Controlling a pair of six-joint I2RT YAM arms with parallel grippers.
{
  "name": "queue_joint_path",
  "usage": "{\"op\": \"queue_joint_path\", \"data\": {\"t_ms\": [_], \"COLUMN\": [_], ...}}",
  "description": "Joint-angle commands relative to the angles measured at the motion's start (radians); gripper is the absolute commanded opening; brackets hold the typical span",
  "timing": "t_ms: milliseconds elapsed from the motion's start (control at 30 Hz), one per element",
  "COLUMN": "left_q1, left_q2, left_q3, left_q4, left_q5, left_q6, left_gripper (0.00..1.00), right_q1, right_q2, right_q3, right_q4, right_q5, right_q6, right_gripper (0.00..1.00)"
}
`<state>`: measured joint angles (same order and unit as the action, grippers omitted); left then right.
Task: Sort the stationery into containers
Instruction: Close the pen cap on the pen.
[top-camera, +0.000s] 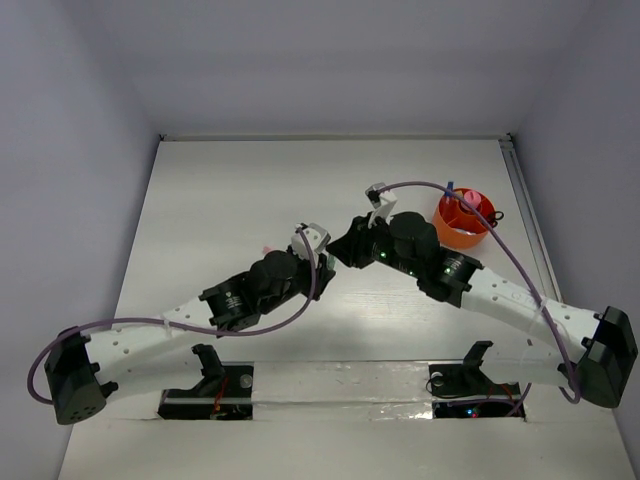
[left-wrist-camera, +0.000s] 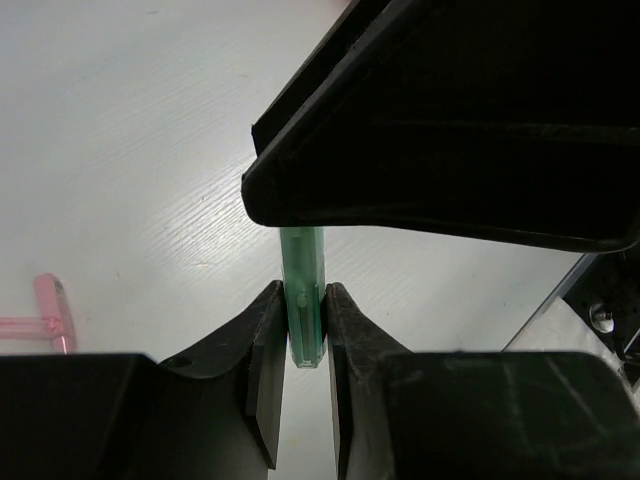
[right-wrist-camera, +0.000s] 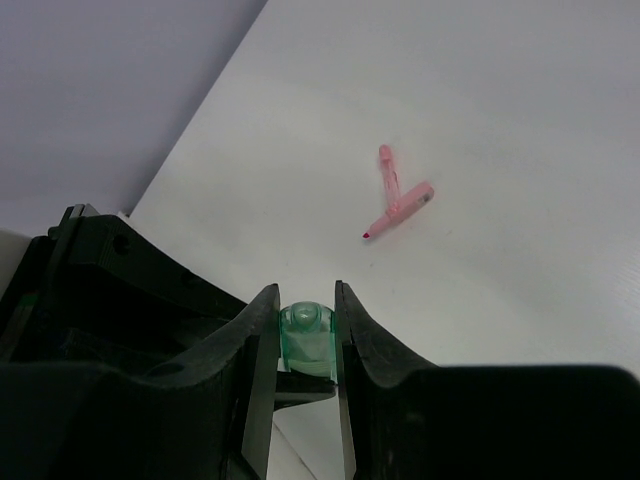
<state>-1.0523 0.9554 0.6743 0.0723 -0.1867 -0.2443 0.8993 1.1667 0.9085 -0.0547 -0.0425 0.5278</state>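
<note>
Green marker (left-wrist-camera: 302, 300) is off the counter (top-camera: 250, 180), mid-air between the two arms, pinched at both ends at once. Left fingers (left-wrist-camera: 262, 370) are clenched on the flat sides of one end. Right fingers (right-wrist-camera: 258, 380) are clenched on the other, rounded translucent end (right-wrist-camera: 305, 335). Each wrist view shows the opposite arm's black body right behind the marker, so the two sets of fingers nearly touch.

Reason for the double grip, as a judgement: a brief assist by the left hand. The right arm brings the marker to the middle and keeps it, since the orange bowl (top-camera: 455, 238) sits on the right arm's side, near the right edge. It could also be a cap pull; can't tell which. In the top view the marker itself is mostly hidden under the wrists.

The bowl already holds a few items; pink and blue bits stick up, and anything else is too small to name.

Pink marker (right-wrist-camera: 400, 205) lies on the counter, left of the grip point, well apart from the bowl. It shows as two pink pieces touching at an angle, probably body plus loose cap. Not yet sorted.

For the next move, the left fingers need to release before the right arm swings away, or the marker gets twisted or dropped.
</note>
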Motion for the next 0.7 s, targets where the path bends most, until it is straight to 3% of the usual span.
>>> {"op": "queue_joint_path", "data": {"t_ms": [0, 167, 233, 333, 367, 567, 633, 667], "left_q1": [0.025, 0.025, 0.025, 0.025, 0.025, 0.005, -0.005, -0.005], "left_q2": [-0.047, -0.035, -0.029, -0.035, -0.038, -0.072, -0.096, -0.107], "left_q3": [0.185, 0.182, 0.147, 0.062, 0.035, -0.108, -0.127, -0.130], "left_q4": [0.446, 0.442, 0.445, 0.454, 0.461, 0.455, 0.440, 0.431], "left_q5": [0.004, 0.045, 0.085, 0.113, 0.118, 0.122, 0.128, 0.130], "left_q6": [-0.010, -0.036, -0.050, -0.110, -0.127, -0.200, -0.197, -0.193], "left_gripper": [0.00, 0.00, 0.00, 0.16, 0.28, 0.51, 0.63, 0.76], "right_q1": [0.062, 0.062, 0.062, 0.020, -0.014, -0.140, -0.210, -0.239], "right_q2": [0.070, 0.065, 0.051, 0.048, 0.048, 0.088, 0.113, 0.116], "right_q3": [-0.132, -0.148, -0.084, 0.002, 0.022, 0.156, 0.196, 0.205], "right_q4": [-0.185, -0.140, -0.166, -0.156, -0.142, -0.062, -0.045, -0.036], "right_q5": [-0.103, -0.091, -0.013, 0.035, 0.036, 0.061, 0.050, 0.053], "right_q6": [0.052, 0.061, 0.041, 0.018, 0.014, -0.014, -0.017, -0.020], "right_gripper": [0.00, 0.00, 0.00, 0.00, 0.00, 0.00, 0.00, 0.00]}}
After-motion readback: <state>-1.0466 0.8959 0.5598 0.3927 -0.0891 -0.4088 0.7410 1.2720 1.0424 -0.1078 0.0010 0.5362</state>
